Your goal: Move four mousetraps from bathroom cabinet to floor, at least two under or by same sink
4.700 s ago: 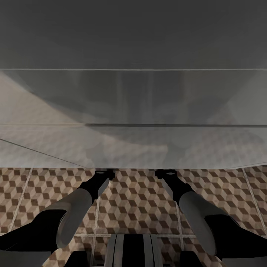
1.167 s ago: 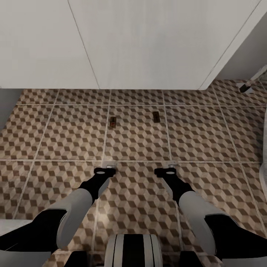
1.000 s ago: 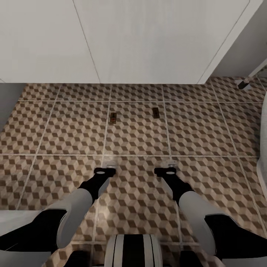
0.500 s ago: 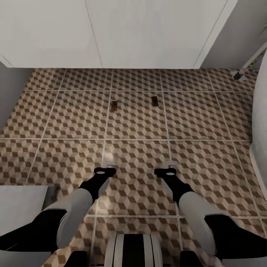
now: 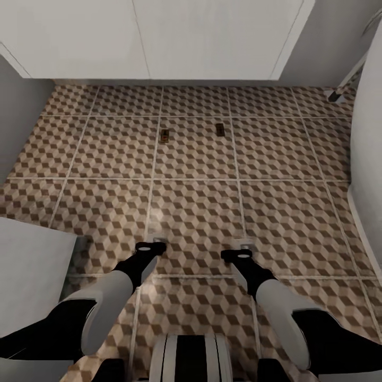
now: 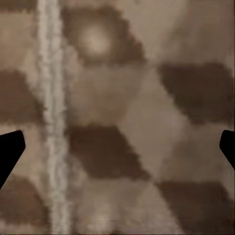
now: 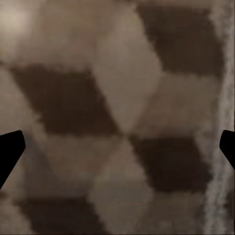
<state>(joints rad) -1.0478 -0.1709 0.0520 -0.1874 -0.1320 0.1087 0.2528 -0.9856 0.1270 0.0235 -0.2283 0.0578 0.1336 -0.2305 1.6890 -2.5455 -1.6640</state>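
The cube-patterned bathroom floor (image 5: 196, 159) holds two mousetraps (image 5: 165, 136) ahead, long axes pointing away, well beyond the empty, spread left claw (image 5: 150, 247) and right claw (image 5: 237, 255).

Floor: the bathroom floor (image 5: 196, 212) is made of big square tiles with a brown, beige and white cube pattern and pale lines between them.
Where it shows: it fills the middle and lower part of the head view.
Close up: both wrist views show blurry cubes and one pale line each.
On the floor, first thing: a small flat left mousetrap (image 5: 165, 136) lies in the upper middle of the frame.
On the floor, second thing: a right mousetrap (image 5: 219, 129) lies near it, apart, on the same tile.
Upper right: a small dark foot (image 5: 335, 97) rests on the tiles.
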